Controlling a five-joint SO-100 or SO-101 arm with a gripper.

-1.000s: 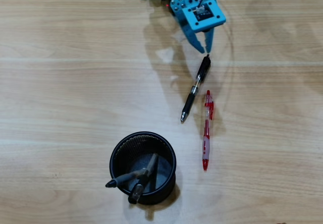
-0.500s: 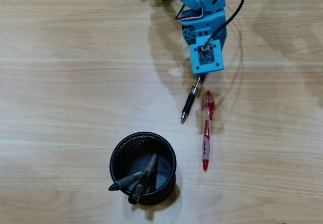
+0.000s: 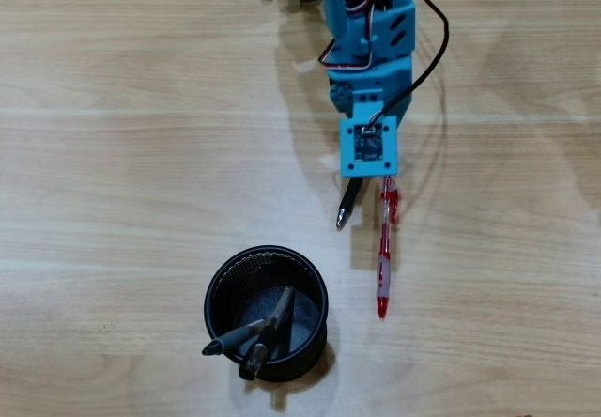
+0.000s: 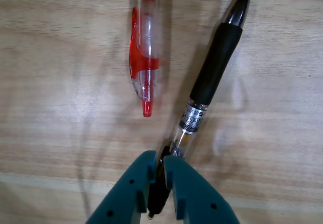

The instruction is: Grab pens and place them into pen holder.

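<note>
- Standing toward the near edge of the pale wood-grain bench [image 3: 113,201], left of centre in the overhead view, the round black wire-mesh pen holder [image 3: 266,312] already has two dark pens [image 3: 252,334] leaning inside it against its near rim.
- Up the bench and to the right, the black ballpoint pen with a rubber grip and clear barrel [image 4: 212,75] lies flat; only its tip end shows below the arm in the overhead view.
- Bearing down on that pen's clip end, the teal two-finger gripper [image 4: 160,171] has its jaws nearly together, with the pen's dark rear end between them in the wrist view; the pen is not clamped yet.
- Just beside it, apart and roughly parallel, lies the red and clear ballpoint pen [image 3: 384,248].
- Both pens look light, stiff and smooth; if held near one end, the black one may swing or slip, so a hold nearer the rubber grip would be steadier.
</note>
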